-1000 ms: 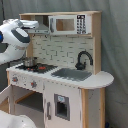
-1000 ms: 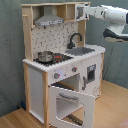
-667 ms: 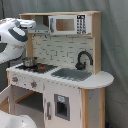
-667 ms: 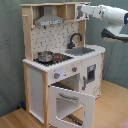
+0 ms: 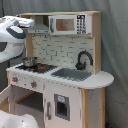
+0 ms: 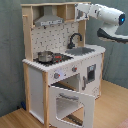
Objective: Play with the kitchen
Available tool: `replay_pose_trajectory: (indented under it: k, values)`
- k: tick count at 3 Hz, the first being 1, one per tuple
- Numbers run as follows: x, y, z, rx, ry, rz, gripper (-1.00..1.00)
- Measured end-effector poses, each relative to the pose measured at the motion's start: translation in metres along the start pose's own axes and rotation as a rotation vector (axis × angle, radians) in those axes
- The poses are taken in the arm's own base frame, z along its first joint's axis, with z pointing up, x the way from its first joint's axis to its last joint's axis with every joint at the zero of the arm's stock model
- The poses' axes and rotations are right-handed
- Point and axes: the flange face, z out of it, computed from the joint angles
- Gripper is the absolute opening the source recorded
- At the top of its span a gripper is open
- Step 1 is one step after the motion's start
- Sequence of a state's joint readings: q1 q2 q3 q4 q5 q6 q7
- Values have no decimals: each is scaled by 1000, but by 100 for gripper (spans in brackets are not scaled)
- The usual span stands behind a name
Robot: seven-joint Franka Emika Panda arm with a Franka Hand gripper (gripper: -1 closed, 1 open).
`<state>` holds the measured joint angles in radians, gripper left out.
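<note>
The kitchen [image 5: 60,75] is a white and light-wood toy with a black faucet [image 5: 82,59], a grey sink [image 5: 72,74] and a metal pot [image 5: 29,62] on the stovetop. In the second exterior view the kitchen [image 6: 60,65] has its oven door [image 6: 70,102] hanging open and tipped forward. My white arm reaches in from the second exterior view's right, with the gripper [image 6: 80,10] up at the top shelf beside the hood [image 6: 47,20]. In the first exterior view the gripper [image 5: 31,22] sits at the kitchen's upper left corner.
A microwave front [image 5: 67,24] fills the top shelf in the first exterior view. A grey curtain hangs behind the kitchen, and a wooden floor [image 6: 20,117] lies in front. The arm's bulky white body [image 5: 12,42] stands close to the kitchen's left side.
In the second exterior view the arm has barely moved, the gripper staying near the kitchen's top shelf. The oven door stays open.
</note>
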<state>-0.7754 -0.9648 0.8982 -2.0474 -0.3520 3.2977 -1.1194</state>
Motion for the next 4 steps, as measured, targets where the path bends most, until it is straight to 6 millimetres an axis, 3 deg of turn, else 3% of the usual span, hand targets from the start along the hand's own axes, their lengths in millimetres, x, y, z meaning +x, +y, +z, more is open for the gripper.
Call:
replay_pose_trajectory:
  k: [2,4]
  values:
    - [9,19,9,-53,-85,47,100]
    - [35,36,4,-92,-163,117,100]
